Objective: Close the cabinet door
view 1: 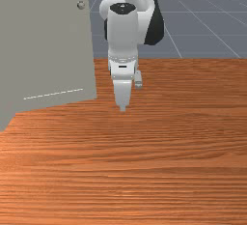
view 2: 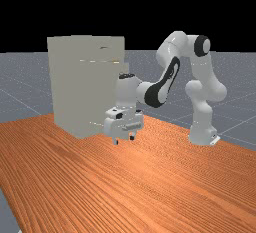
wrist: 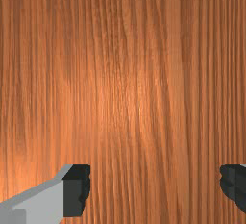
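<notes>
Hanging door: flat grey-beige panel [view 1: 48, 50] with small round metal knob [view 1: 81, 5], apparently ajar, front view's left, crossing the line of the wooden bench's [view 1: 173, 63] arm-side edge.
White two-finger hand [view 2: 124, 140]: released, fingers wide apart, near door's free edge.
Door risk: contact on wrong face could swing it wider.
Knob risk: spread fingers could snag it, stalling the push.
</notes>
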`<state>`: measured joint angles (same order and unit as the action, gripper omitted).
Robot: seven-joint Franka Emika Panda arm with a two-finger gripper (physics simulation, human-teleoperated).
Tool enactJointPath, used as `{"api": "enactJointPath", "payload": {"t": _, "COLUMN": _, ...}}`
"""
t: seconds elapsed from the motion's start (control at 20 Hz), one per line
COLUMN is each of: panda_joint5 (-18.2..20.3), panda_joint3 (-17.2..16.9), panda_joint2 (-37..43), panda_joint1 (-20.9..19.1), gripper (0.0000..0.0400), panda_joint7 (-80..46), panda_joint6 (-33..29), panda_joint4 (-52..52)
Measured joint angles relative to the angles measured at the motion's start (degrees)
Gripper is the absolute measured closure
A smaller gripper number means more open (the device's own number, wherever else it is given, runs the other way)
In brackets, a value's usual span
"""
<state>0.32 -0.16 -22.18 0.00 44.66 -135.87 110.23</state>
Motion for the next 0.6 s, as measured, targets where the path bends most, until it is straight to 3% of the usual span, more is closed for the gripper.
{"api": "enactJointPath", "payload": {"t": 0.05, "panda_joint5": -1.0, "panda_joint3": -0.6, "panda_joint2": 0.0, "panda_joint1": 0.2, "gripper": 0.0151, "panda_joint7": -0.4, "panda_joint6": 0.7, "panda_joint4": 0.3}}
{"api": "enactJointPath", "payload": {"t": 0.15, "panda_joint5": -1.7, "panda_joint3": -1.8, "panda_joint2": 0.3, "panda_joint1": 0.1, "gripper": 0.0056, "panda_joint7": -2.5, "panda_joint6": 2.0, "panda_joint4": 1.1}}
{"api": "enactJointPath", "payload": {"t": 0.25, "panda_joint5": -1.9, "panda_joint3": -2.2, "panda_joint2": 0.4, "panda_joint1": -0.1, "gripper": 0.002, "panda_joint7": -3.3, "panda_joint6": 2.5, "panda_joint4": 1.3}}
{"api": "enactJointPath", "payload": {"t": 0.3, "panda_joint5": -4.3, "panda_joint3": -3.9, "panda_joint2": 8.3, "panda_joint1": 0.5, "gripper": 0.0168, "panda_joint7": -13.5, "panda_joint6": 5.8, "panda_joint4": 10.6}}
{"api": "enactJointPath", "payload": {"t": 0.35, "panda_joint5": -5.6, "panda_joint3": -5.4, "panda_joint2": 15.4, "panda_joint1": 0.2, "gripper": 0.0258, "panda_joint7": -23.6, "panda_joint6": 10.0, "panda_joint4": 15.1}}
{"api": "enactJointPath", "payload": {"t": 0.4, "panda_joint5": -6.1, "panda_joint3": -6.1, "panda_joint2": 19.3, "panda_joint1": -0.1, "gripper": 0.0313, "panda_joint7": -33.9, "panda_joint6": 13.4, "panda_joint4": 17.0}}
{"api": "enactJointPath", "payload": {"t": 0.5, "panda_joint5": -5.3, "panda_joint3": -6.7, "panda_joint2": 21.4, "panda_joint1": 0.2, "gripper": 0.0367, "panda_joint7": -54.2, "panda_joint6": 18.9, "panda_joint4": 17.5}}
{"api": "enactJointPath", "payload": {"t": 0.6, "panda_joint5": -3.0, "panda_joint3": -7.5, "panda_joint2": 20.7, "panda_joint1": 0.1, "gripper": 0.0388, "panda_joint7": -72.2, "panda_joint6": 23.3, "panda_joint4": 15.7}}
